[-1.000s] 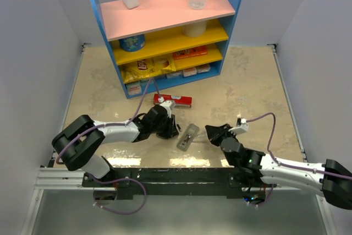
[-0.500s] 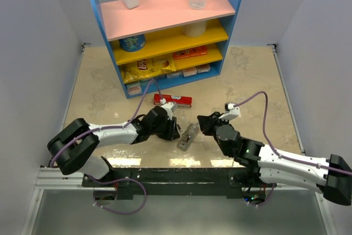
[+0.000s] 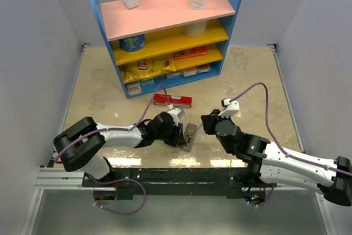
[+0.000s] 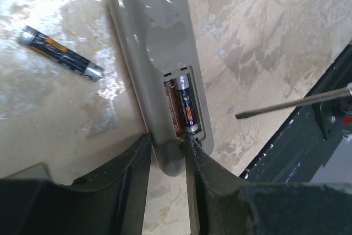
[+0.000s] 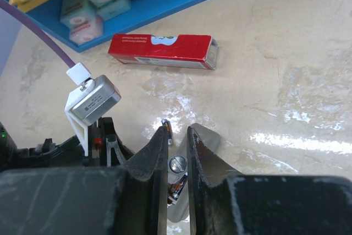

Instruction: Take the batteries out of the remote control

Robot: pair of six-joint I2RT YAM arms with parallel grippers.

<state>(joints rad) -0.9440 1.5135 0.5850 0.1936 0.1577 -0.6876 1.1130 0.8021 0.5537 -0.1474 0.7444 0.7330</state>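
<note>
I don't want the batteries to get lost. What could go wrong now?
The left jaws press on the remote control only at its end, so it might twist when the right jaws dig in. The battery in its compartment might pop out and roll. The loose battery on the table might get knocked away.

Left gripper (image 4: 165, 152) is resting on the remote control (image 4: 159, 81)

The remote control (image 4: 158, 75) lay on the tabletop (image 4: 264, 37) with one battery (image 4: 186, 105) in its compartment; a loose battery (image 4: 59, 53) lay at its nine o'clock, apart.
</note>
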